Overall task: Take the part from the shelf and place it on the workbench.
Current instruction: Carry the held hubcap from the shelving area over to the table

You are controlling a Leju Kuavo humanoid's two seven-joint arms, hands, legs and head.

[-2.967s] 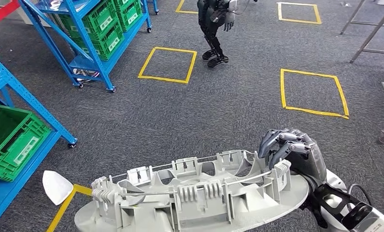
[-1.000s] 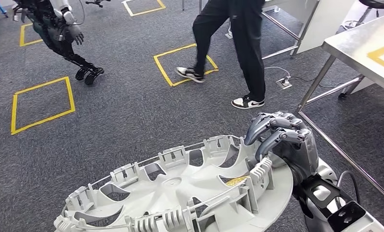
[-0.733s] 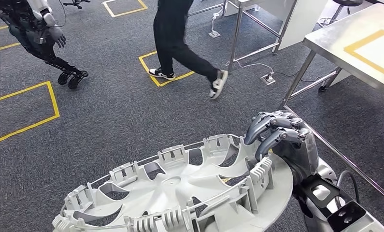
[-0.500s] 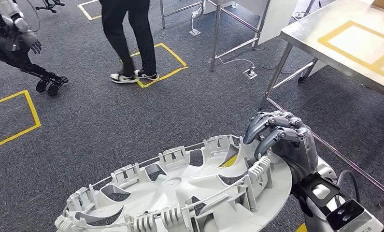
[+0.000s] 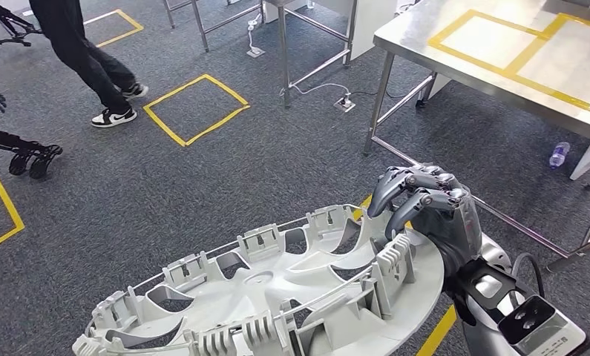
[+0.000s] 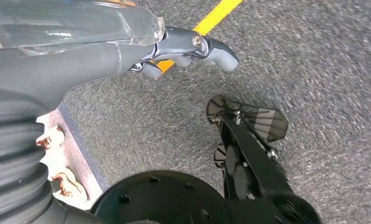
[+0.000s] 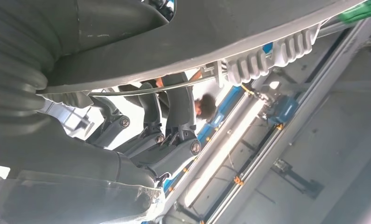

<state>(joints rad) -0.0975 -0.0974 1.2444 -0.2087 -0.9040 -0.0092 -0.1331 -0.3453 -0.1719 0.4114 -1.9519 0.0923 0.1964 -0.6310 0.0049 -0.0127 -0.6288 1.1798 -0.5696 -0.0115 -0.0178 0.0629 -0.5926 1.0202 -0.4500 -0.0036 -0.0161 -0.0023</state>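
— What is lying underfoot?
— Dark grey carpet (image 5: 225, 178) is covering the floor, with a yellow tape square (image 5: 196, 108) sitting at upper centre.
— And the furniture?
— A steel worktop (image 5: 499, 59) is standing at upper right, yellow tape outlining its surface. A power strip (image 5: 343, 104) is lying by its leg, and a plastic bottle (image 5: 559, 154) is resting beneath its right end.
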